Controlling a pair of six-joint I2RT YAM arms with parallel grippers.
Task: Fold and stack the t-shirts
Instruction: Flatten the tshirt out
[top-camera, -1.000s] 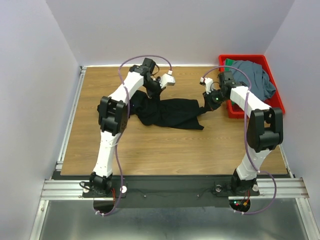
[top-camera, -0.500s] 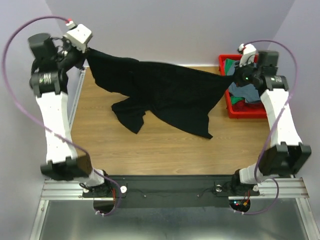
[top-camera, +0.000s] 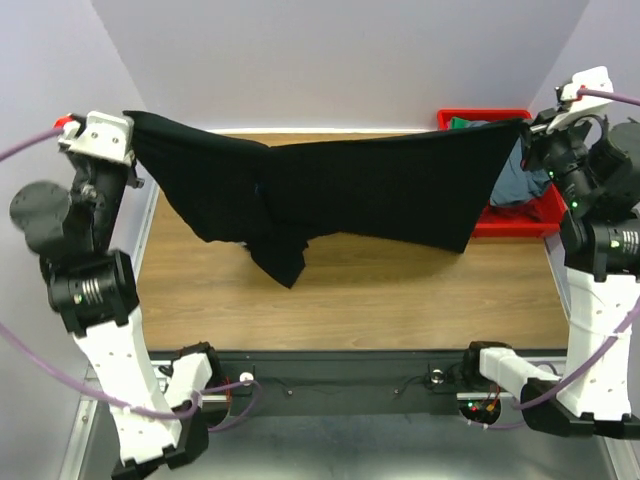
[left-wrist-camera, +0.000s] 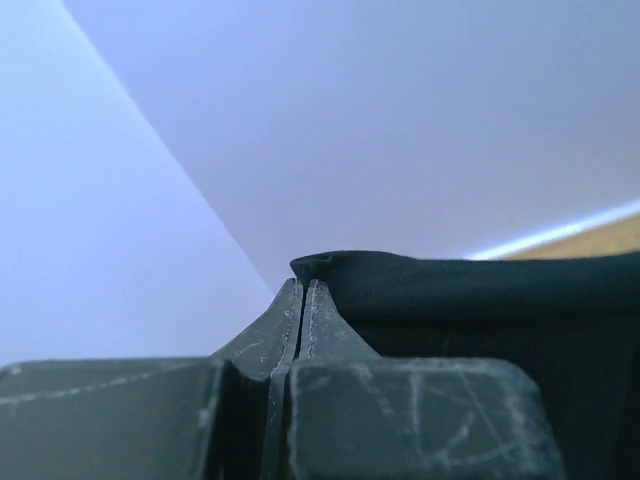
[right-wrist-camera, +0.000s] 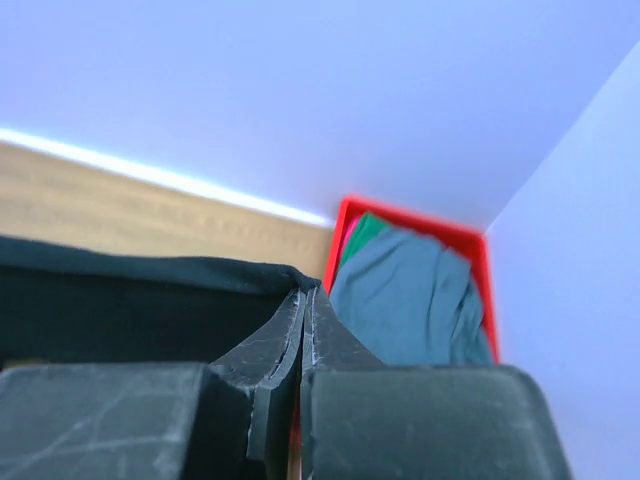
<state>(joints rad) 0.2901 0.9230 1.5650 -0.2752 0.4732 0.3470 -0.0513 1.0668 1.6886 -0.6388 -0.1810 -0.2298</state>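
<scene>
step in hand: spreading. the black t-shirt (top-camera: 380, 190) hung stretched above the table (top-camera: 400, 290), with the left gripper (left-wrist-camera: 302, 288) and right gripper (right-wrist-camera: 303, 295) each clamped shut on an upper corner. the next move probably called for laying it flat.

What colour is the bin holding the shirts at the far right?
The bin is red; the right wrist view shows it best.

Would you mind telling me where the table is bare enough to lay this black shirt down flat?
The table shows bare wood across its near half, between the hanging black t-shirt and the arms' base rail. The far right corner is crowded: the red bin there holds the grey-blue t-shirt and the green t-shirt.
</scene>
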